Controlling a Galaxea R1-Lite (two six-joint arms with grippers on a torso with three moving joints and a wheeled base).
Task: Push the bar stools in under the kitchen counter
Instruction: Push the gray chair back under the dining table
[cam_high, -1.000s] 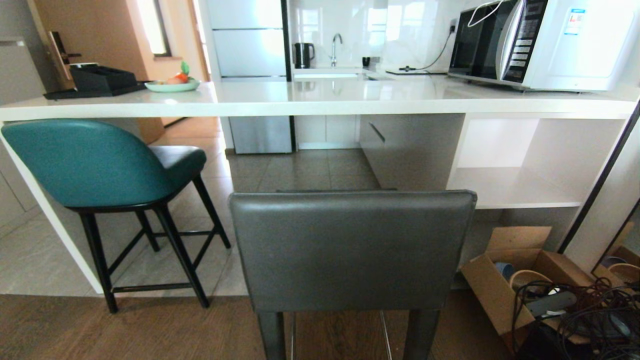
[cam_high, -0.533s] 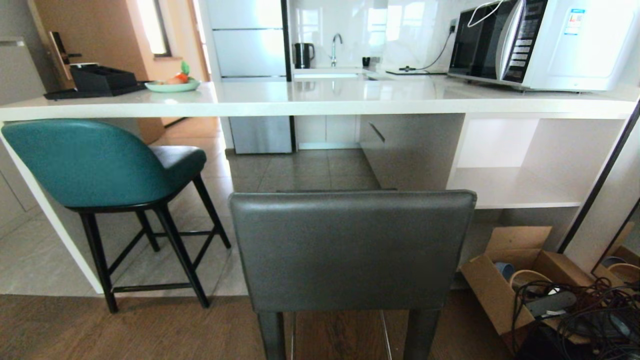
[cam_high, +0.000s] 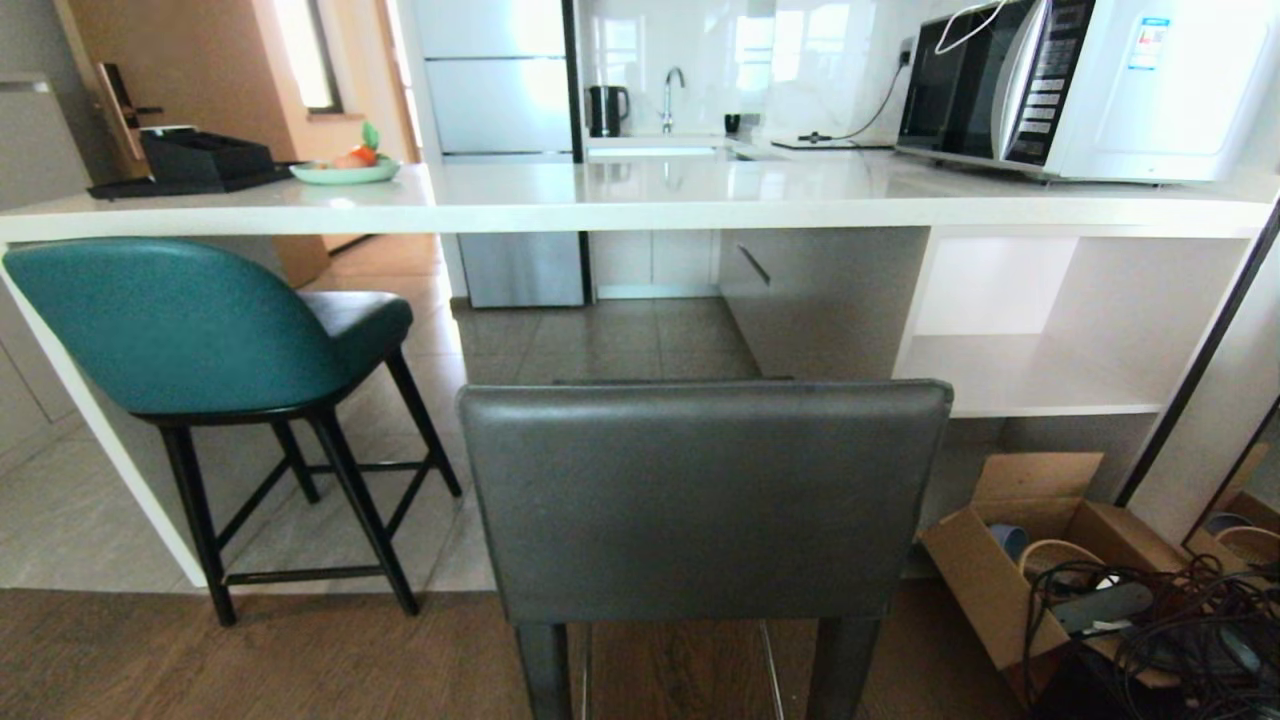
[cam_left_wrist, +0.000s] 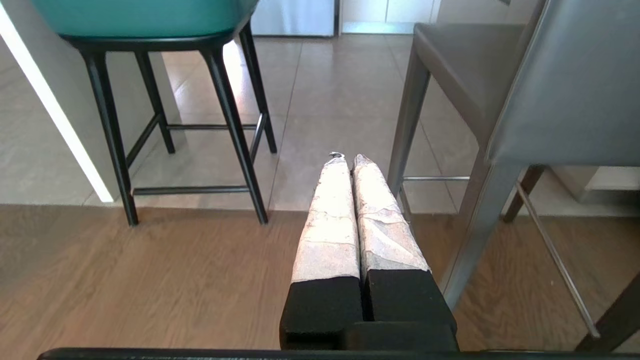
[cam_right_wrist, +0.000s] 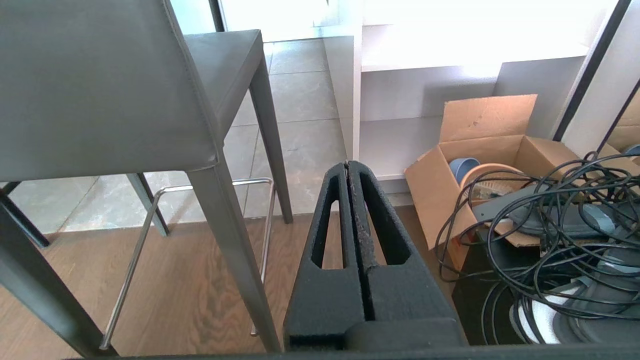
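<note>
So the kitchen counter (cam_high: 640, 205) takes up pretty much the whole width here, a long glossy white slab with a thick white side panel running down at the left end. On top there's a microwave (cam_high: 1085, 85) at the right, a black tray (cam_high: 195, 165) and a green plate (cam_high: 345, 172) with some fruit at the left.

The grey stool (cam_high: 700, 500) is parked dead centre, squared back facing the robot, standing on the wood floor well short of the counter edge, so it isn't tucked under. From the left wrist camera you can see its seat (cam_left_wrist: 460, 55) and grey metal legs just beside the gripper.

The teal stool (cam_high: 190, 325) is off to the left, angled, with its seat under the counter edge and its curved back out on the near side, right next to the side panel. Thin black legs, the near two on the wood floor, the far two on the tile.

Down at the right there's an open cardboard box (cam_high: 1020, 560) with a tangle of black cables (cam_high: 1170, 620) beside it.

Left gripper (cam_left_wrist: 344, 159) hangs low between the two stools, taped fingers pressed together, holding nothing. Right gripper (cam_right_wrist: 348, 164) is low too, to the right of the grey stool, black fingers closed flat on each other, also empty. Neither touches a stool.
</note>
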